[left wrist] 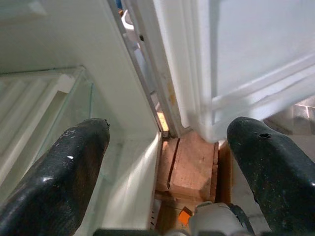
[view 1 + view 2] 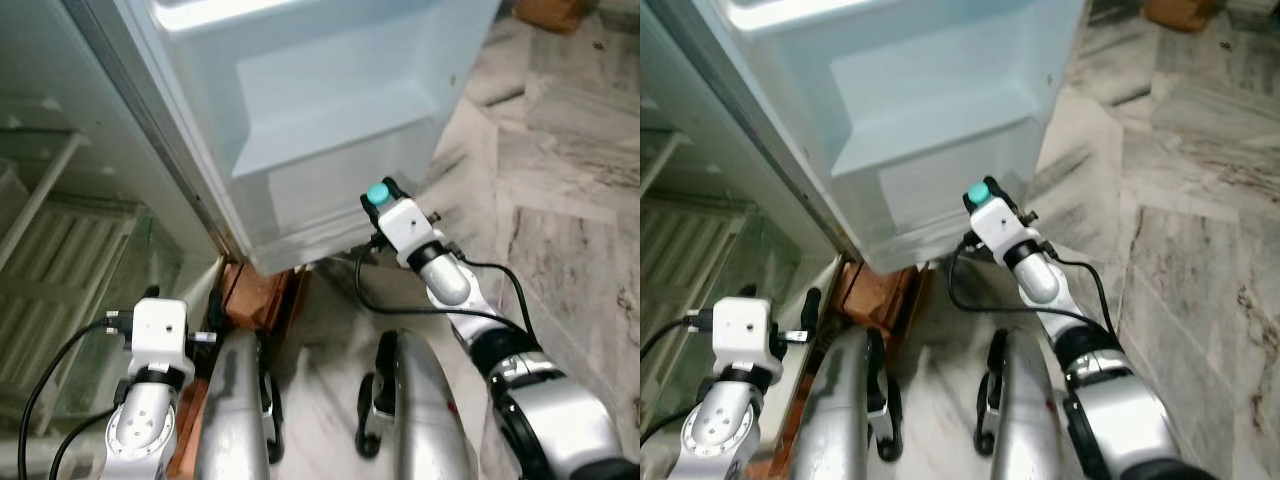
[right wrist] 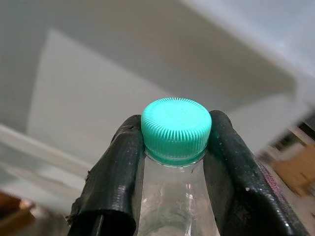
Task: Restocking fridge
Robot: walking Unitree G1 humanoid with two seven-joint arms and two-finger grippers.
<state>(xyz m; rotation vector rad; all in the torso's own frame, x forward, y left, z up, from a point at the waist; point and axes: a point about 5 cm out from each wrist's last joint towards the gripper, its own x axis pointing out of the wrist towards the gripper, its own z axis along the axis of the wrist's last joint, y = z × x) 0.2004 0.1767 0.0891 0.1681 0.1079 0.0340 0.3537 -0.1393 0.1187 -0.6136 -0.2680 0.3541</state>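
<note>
Head views: clear plastic bottle (image 2: 378, 194) with ribbed teal cap, only the cap end visible above the right gripper (image 2: 383, 203), which clamps it at the neck. Bottle sits at about 1 o'clock from frame centre, just in front of the lower shelf of the open fridge door (image 2: 330, 100). Right arm reaches forward and up from 5 o'clock, wrist bent, black cable looping off it. Left gripper (image 2: 185, 300) low at 7 o'clock, near the fridge body's bottom edge, arm bent close to the torso. Wooden blocks (image 2: 255, 295) under the fridge base. Marble floor (image 2: 570, 200) to the right.

Left wrist view: left gripper's two black fingers (image 1: 64, 172) spread wide, nothing between them. Beyond them the fridge interior with a glass shelf (image 1: 59, 113) at 10 o'clock, door edge at 1 o'clock, wooden blocks (image 1: 189, 162) at 5 o'clock.

Right wrist view: teal cap (image 3: 174, 129) dead centre, transparent neck below it, both black fingers (image 3: 120, 172) pressed against the neck just under the cap. White door-shelf wall behind, blurred.
</note>
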